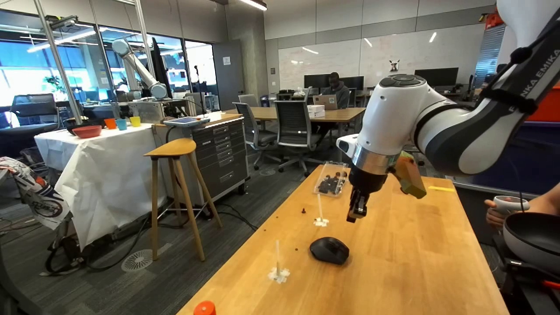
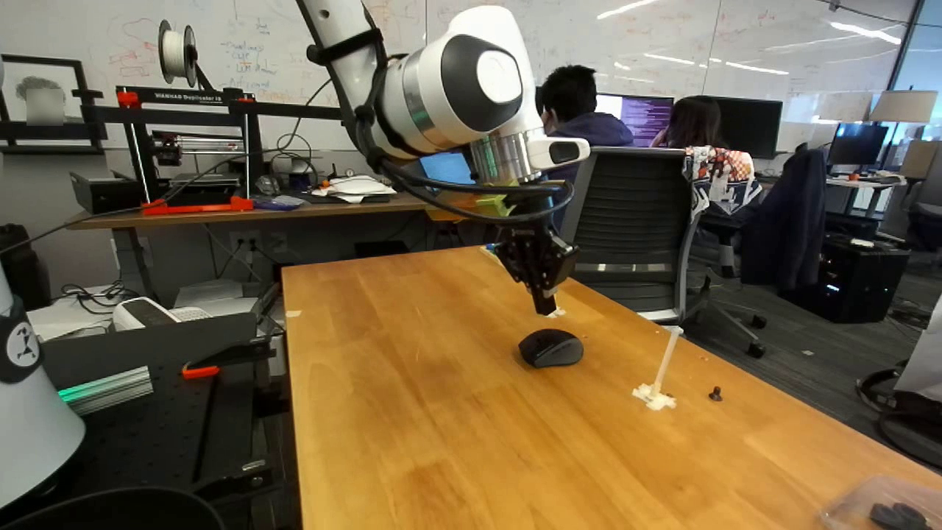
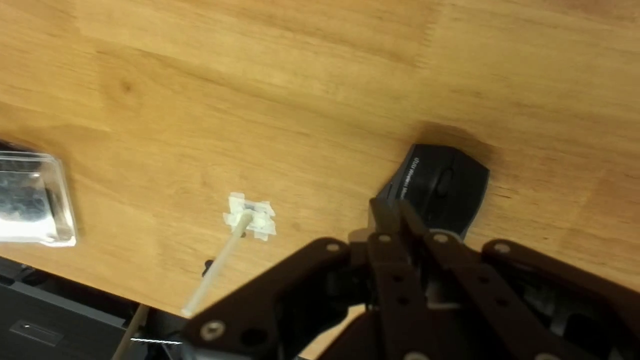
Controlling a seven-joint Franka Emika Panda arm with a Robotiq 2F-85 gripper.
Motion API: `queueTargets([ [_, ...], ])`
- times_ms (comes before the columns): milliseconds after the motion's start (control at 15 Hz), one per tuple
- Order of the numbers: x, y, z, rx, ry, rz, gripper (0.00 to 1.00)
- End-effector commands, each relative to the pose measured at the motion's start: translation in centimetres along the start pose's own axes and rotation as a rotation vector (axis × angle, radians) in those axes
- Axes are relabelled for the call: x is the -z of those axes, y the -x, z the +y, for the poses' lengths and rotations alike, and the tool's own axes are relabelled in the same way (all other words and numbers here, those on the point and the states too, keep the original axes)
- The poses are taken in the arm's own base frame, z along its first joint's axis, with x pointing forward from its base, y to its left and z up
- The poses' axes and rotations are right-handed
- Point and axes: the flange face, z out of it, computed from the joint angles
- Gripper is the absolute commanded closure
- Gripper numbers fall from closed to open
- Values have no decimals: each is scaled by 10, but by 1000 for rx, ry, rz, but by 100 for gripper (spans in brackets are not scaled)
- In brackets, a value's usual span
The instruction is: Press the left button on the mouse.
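Note:
The black domed mouse (image 1: 329,250) rests on the wooden table (image 1: 393,280) and also shows in an exterior view (image 2: 550,349). In the wrist view the mouse (image 3: 457,190) shows its scroll wheel and white lettering; its lower part is hidden behind my fingers. My gripper (image 3: 395,204) has its fingertips nearly together, with nothing between them, and overlaps the mouse's lettered side in that view. In both exterior views the gripper (image 1: 352,218) points down and hangs above the table, apart from the mouse. The fingertips (image 2: 545,311) appear slightly above the mouse there.
A thin pale stick (image 1: 320,208) stands taped to the table near the gripper, and another taped stick (image 1: 277,258) stands near the mouse. A clear tray (image 1: 318,188) holds dark pieces. A small dark piece (image 2: 715,394) and an orange-red object (image 1: 204,308) lie near the edge.

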Motion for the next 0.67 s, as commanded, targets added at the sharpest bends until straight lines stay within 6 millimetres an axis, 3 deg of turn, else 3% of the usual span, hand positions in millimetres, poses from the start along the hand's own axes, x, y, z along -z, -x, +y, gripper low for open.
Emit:
queueTargets([
  [0,-13,-18,-16,32,6,16,91],
  [600,-51,-21,-31,88,12,-22,91],
])
